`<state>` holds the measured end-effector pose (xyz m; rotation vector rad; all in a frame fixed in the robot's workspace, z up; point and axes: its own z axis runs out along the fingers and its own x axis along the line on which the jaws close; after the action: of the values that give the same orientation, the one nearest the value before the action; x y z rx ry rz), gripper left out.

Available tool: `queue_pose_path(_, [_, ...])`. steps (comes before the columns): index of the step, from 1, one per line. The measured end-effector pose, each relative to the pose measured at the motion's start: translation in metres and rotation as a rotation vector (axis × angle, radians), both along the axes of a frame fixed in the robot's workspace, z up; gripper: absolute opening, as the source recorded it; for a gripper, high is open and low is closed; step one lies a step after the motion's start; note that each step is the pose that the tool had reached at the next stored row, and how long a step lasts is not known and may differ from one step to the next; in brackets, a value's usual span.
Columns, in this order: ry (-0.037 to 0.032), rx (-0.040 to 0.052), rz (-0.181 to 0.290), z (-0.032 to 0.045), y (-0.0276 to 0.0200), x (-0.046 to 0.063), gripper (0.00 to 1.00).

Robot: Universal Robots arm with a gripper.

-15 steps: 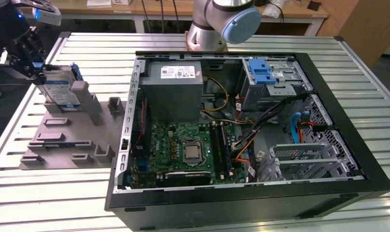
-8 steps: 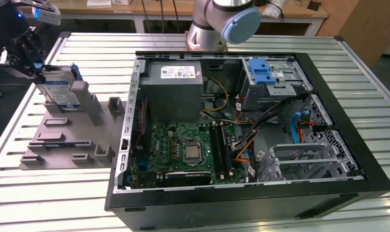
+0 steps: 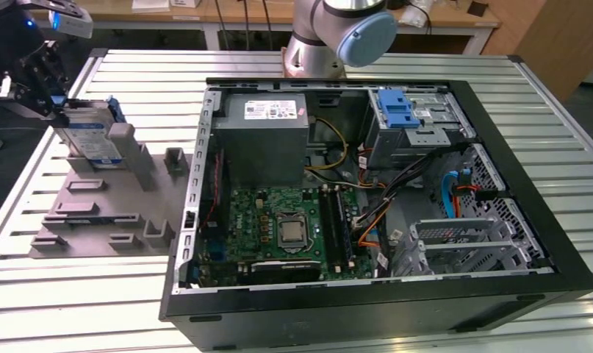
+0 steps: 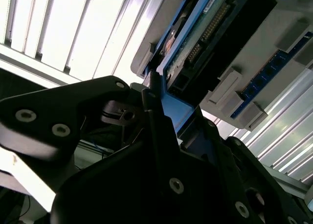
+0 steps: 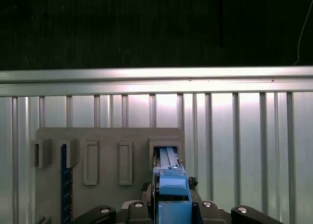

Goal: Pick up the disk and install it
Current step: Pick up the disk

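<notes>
Gripper [image 3: 53, 103] sits at upper left of the exterior view, over the grey holder [image 3: 110, 213] on the slatted table [image 3: 81, 309], left of the open PC case [image 3: 375, 316]. Jaws are narrowed to a slim gap and closed onto the disk [image 3: 88, 136]. In the second wrist view a black finger [image 4: 152, 104] lies flat against the disk's blue frame [image 4: 182, 114], with the opposite finger hard up on the other side; no daylight seen between pads and frame. In the first wrist view the blue frame [image 5: 172, 197] is pinched at bottom centre between the gripper's dark parts. Disk look: silver metal body, white and dark-blue label on the broad face, bright blue plastic frame along the edges; second wrist view shows its underside with a green board and a connector row [image 4: 208, 21]. Position: disk stands in a slot of the holder near that holder's far end, upper left in the exterior view, well apart from the case. Orientation: on end, thin edge toward the gripper, label face turned toward the exterior camera. Long axis reads near upright, lower end down in the slot [image 5: 166, 145], upper end at the gripper; slight lean cannot be ruled out. Whether the lower end touches the slot floor cannot be told.
</notes>
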<state>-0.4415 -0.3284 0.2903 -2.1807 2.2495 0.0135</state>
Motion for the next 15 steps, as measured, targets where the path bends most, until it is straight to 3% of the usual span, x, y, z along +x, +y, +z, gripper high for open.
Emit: queue_pose_path(15, [0.0, -0.0003, 0.0, 0.007, 0.0, 0.0, 0.36])
